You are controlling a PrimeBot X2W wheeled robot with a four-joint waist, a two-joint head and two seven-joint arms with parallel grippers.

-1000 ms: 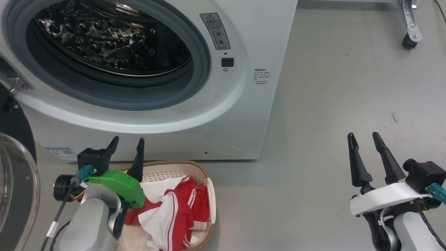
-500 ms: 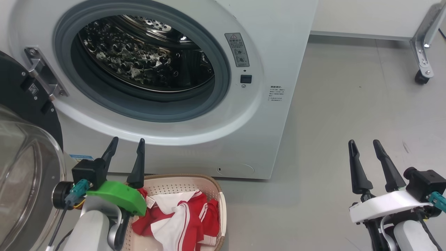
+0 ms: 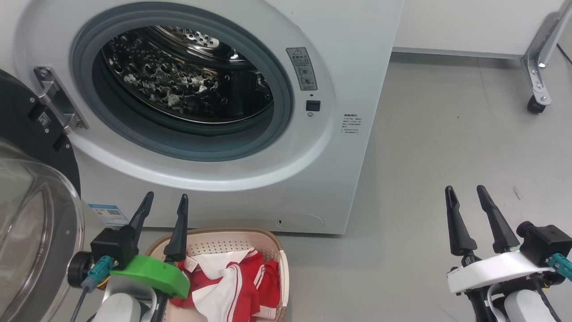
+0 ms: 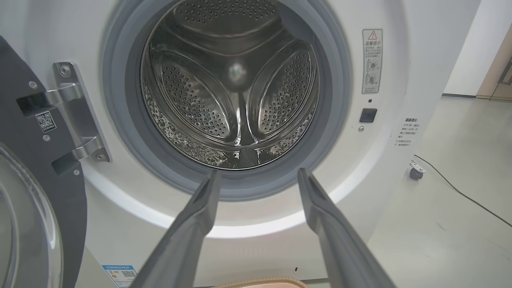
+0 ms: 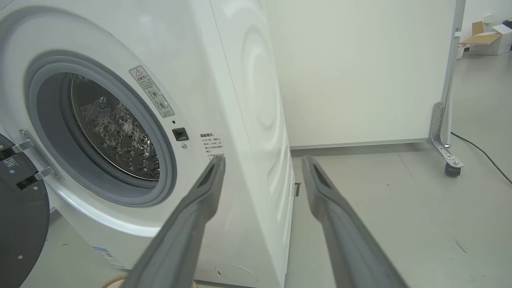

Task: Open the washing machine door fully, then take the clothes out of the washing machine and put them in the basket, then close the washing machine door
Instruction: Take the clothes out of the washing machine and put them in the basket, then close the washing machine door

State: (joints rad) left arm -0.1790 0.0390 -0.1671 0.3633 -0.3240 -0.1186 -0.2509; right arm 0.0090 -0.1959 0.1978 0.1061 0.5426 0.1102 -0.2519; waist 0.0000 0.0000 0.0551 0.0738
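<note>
With left hand [image 3: 163, 210] and right hand [image 3: 467, 201] open, push the heavy-looking, hard washing machine door [image 3: 35, 201] by its black rim.

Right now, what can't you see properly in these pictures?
The basket: head view, near end cut off by the bottom edge, left side behind the left gripper.
The clothes: head view, lower part cut off likewise.
The washing machine door: head view, left part past the left edge.
The warning sticker: head view, print too small to read.
</note>
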